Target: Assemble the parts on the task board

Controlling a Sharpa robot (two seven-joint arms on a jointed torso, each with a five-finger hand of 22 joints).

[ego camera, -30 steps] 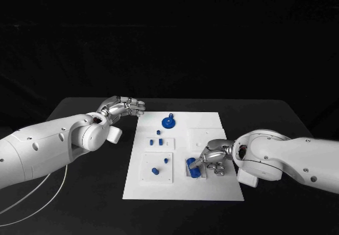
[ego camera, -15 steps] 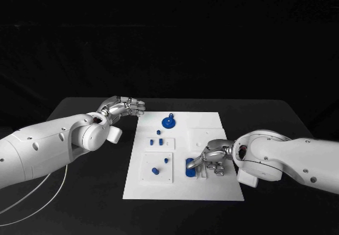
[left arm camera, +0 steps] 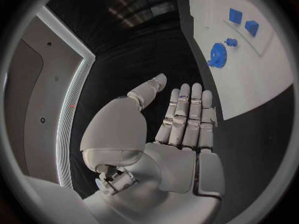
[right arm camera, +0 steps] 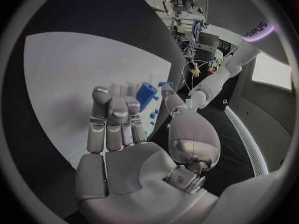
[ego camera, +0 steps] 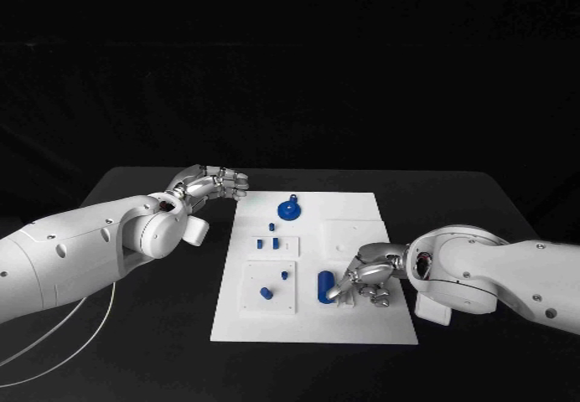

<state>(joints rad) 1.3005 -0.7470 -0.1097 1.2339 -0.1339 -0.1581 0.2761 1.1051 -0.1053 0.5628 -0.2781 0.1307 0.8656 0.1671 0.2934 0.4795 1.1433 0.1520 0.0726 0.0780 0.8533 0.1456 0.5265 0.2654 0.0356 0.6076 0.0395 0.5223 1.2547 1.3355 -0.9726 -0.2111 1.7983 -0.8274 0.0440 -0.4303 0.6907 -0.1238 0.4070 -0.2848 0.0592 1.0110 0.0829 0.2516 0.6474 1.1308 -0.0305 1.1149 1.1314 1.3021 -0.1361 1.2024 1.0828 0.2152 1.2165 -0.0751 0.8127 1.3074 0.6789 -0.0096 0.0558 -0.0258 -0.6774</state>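
Note:
The white task board [ego camera: 363, 322] lies in the middle of the black table. A long blue part [ego camera: 325, 286] lies on its near right area, also seen as the blue part [right arm camera: 145, 95] past my right fingertips. My right hand [ego camera: 366, 280] hovers just right of it, fingers curled, thumb apart, holding nothing. A round blue part [ego camera: 287, 209] sits near the board's far edge, with several small blue parts [ego camera: 274, 243] on raised white plates left of centre. My left hand [ego camera: 213, 182] hangs beside the board's far left corner, fingers straight, palm bare; its wrist view shows the round blue part [left arm camera: 218, 55].
A raised white square plate [ego camera: 354, 232] sits on the board's right side, just beyond my right hand. Black table [ego camera: 145, 335] surrounds the board on all sides. A thin white cable [ego camera: 73, 322] trails over the table's near left.
My right hand has moved only slightly, and still reaches the right edge of the long blue part on the board. The left arm has not moved.

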